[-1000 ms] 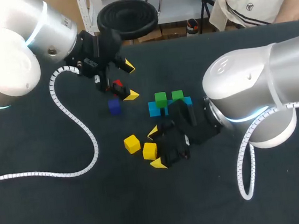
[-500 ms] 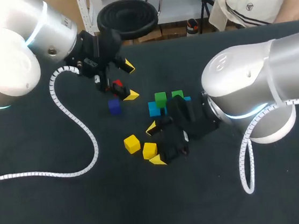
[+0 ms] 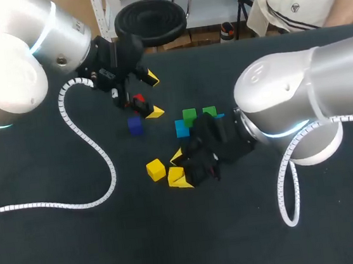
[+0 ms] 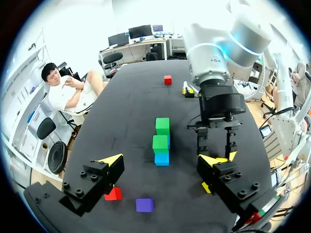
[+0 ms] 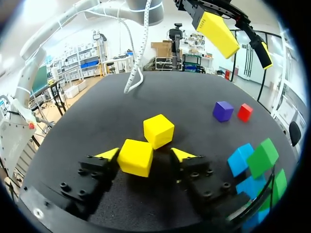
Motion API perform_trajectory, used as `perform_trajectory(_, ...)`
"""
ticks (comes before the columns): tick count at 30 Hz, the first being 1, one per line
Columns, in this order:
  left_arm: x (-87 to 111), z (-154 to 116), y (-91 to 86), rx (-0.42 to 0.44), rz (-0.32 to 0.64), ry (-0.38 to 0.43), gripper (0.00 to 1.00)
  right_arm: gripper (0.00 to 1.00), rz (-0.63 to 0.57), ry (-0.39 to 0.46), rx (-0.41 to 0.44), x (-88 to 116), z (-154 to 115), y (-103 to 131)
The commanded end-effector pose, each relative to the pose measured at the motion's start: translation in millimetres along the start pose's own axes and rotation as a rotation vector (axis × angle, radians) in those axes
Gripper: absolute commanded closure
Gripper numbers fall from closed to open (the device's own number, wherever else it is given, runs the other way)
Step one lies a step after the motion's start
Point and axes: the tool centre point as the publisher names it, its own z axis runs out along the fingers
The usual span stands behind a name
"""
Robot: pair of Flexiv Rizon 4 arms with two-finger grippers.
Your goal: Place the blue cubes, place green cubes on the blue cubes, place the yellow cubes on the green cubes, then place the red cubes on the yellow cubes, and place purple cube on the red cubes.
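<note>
The right pincer (image 5: pixel 146 155) was down low at the bench (image 3: pixel 62 247), jaws wide apart, with a yellow cube (image 5: pixel 135 158) sitting right between the fingers! The cube seemed to lie against one finger, but a clear gap showed at the other. So there was no grip: the pincer was open and had hold of nothing. Just to the left, close by, the second yellow cube (image 3: pixel 156 170) rested on the bench, outside the fingers.

Beyond the right pincer, farther off and a touch to the right, stood the build. Three blue cubes (image 3: pixel 182 130) sat side by side on the bench with the green cubes (image 3: pixel 189 115) on top, one over each gap.

Over at the far left, the left pincer (image 3: pixel 152 96) hung above the bench, fingers spread wide and empty. A red cube (image 3: pixel 138 100) lay on the bench below it, closer to one finger than the other. The purple cube (image 3: pixel 135 126) sat just nearer, close beside the red one but apart from it.

The left wrist view turned up a second red cube (image 4: pixel 167 79) too, alone on the bench, well beyond the build and past the right arm.
</note>
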Motion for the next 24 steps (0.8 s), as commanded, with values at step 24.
perform_trajectory(24,0.8,0,-0.1,-0.001,0.002,-0.002,0.00,1.00,-0.092,0.054,0.120,1,-105,8)
